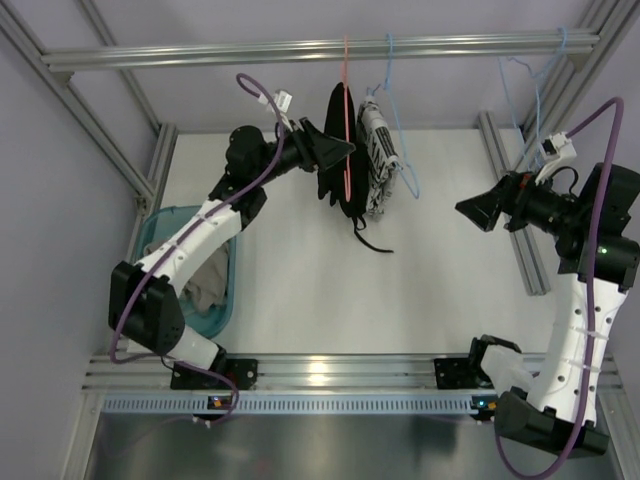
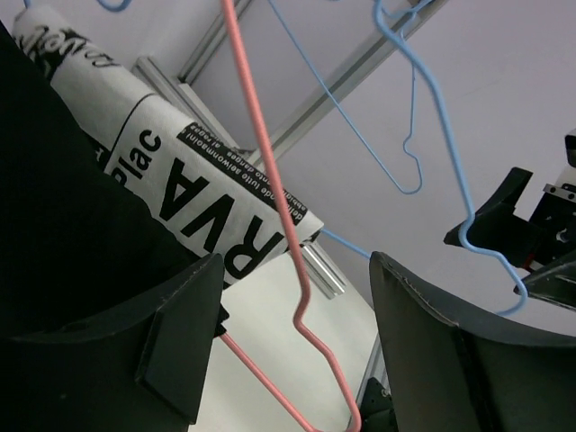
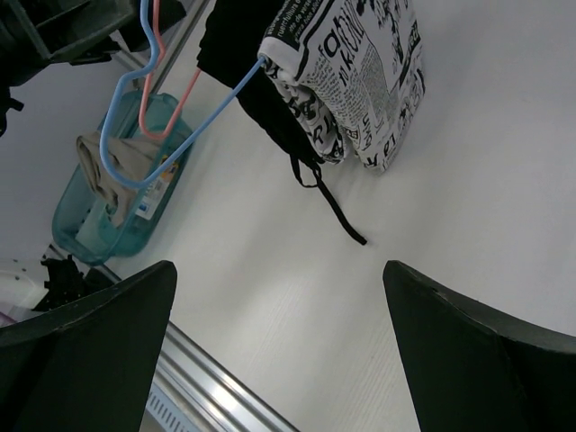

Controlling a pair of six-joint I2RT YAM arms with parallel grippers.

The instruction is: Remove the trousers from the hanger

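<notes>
Over the bench (image 1: 300, 300), the trousers (image 1: 338, 195) hang just beside a patterned garment (image 1: 378, 150). The left tool (image 1: 328, 148), jaws apart and gripping nothing, straddles the hanger (image 1: 347, 100). Clamping wire rather than cloth could drag the hanger off its rail (image 1: 200, 52). The right tool (image 1: 480, 210) is released, empty and well apart.

Black trousers (image 1: 335, 170) draped over hanging pink-red wire hanger (image 1: 346, 70), thin drawstrings (image 1: 375, 243) dangling below

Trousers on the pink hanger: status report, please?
Left end effector open, astride hanger wire. Right end effector open, standing clear. Trousers hanging on hanger. Patterned garment close beside.
</notes>
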